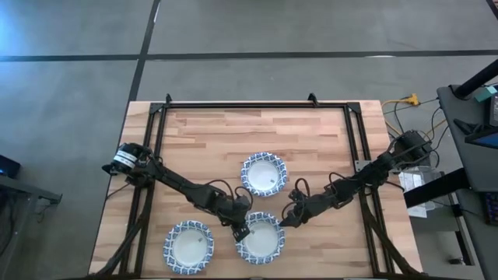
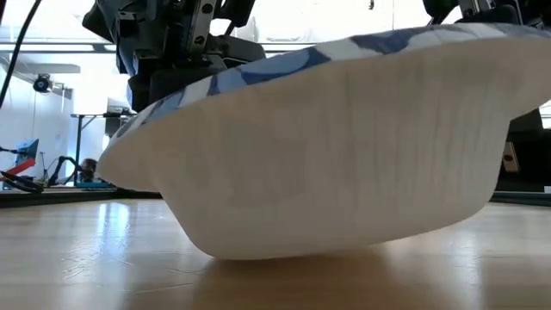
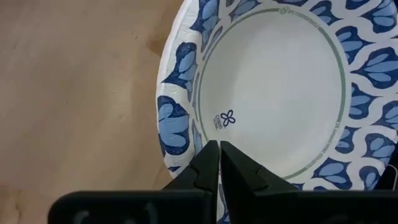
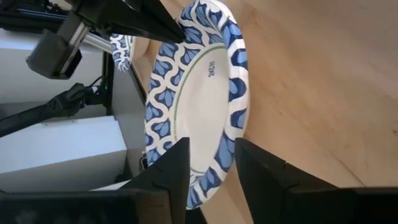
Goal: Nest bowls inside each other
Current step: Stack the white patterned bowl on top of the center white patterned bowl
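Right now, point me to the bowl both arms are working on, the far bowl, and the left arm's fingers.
Near bowl (image 1: pixel 263 239), high view, white inside.
Far bowl (image 1: pixel 264 173), high view, white centre.
Left fingers (image 3: pixel 205 167), left wrist view, on one dark finger, shut tips over the near bowl's rim.

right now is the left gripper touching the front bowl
Touching. In the left wrist view the left gripper, fingers shut, presses on the front bowl's patterned rim with no gap.
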Robot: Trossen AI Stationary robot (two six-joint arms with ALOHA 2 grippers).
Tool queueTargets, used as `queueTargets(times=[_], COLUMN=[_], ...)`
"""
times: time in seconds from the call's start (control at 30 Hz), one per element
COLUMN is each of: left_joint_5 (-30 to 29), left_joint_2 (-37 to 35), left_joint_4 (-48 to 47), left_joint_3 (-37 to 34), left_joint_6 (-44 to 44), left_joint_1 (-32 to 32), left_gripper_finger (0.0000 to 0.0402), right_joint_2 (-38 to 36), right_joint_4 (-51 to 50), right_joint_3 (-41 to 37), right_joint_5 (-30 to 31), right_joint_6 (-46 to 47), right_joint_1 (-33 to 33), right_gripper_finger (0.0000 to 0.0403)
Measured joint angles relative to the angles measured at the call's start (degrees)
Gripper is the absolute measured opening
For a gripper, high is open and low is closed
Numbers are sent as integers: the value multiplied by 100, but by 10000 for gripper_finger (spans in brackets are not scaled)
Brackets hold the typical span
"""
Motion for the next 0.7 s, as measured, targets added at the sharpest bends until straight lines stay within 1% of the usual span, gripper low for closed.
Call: queueTargets(times=[0.17, 0.33, 0.5, 0.6, 0.7], left_joint_5=[-31, -37, -7, 0, 2], left_joint_2=[14, 210, 447, 549, 580], left_joint_4=[-1, 22, 516, 747, 757], left_joint_3=[-24, 2, 26, 26, 31], left_joint_6=[-12, -163, -363, -467, -478], left_joint_1=[0, 0, 2, 2, 2], left_gripper_finger=[0, 0, 0, 0, 0], right_joint_2=[0, -2, 10, 127, 288], right_joint_4=[-70, -95, -256, -237, -220], right_joint_3=[-2, 36, 161, 336, 563], right_joint_5=[18, 25, 69, 64, 12], right_joint_6=[-55, 18, 121, 164, 66], right_joint_1=[0, 2, 2, 2, 2], right_gripper_finger=[126, 152, 175, 177, 178])
